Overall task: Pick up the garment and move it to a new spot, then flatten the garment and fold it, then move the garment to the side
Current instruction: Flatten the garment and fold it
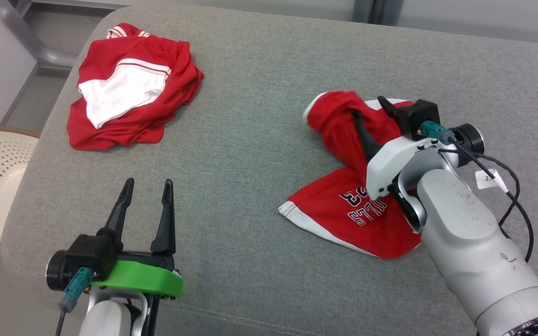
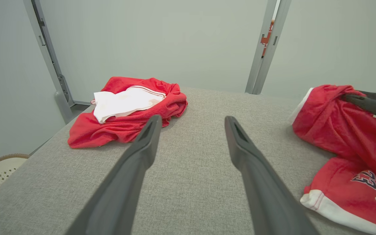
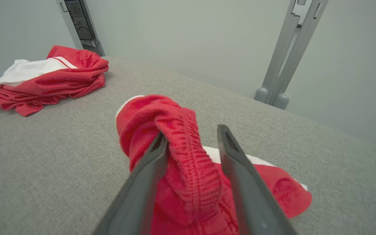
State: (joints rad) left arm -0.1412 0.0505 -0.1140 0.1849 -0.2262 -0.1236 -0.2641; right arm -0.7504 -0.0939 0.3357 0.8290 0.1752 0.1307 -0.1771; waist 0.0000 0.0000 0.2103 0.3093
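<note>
Lying at 3 o'clock: red garment [image 1: 343, 219], waistband loose between parted right gripper [image 3: 192, 133]. Left gripper [image 1: 148, 183], 7 o'clock: spread wide, empty. Second garment [image 1: 129, 88], 10 o'clock.

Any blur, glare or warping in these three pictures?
Head view: even light, no glare; the lifted end of the red garment is smeared. Left wrist view: the wall posts splay from the wide lens. Right wrist view: the right gripper's fingers blur near the lens.

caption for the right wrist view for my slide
Right gripper, jaws apart, around the red garment's elastic band on a grey cloth-covered table.
</note>
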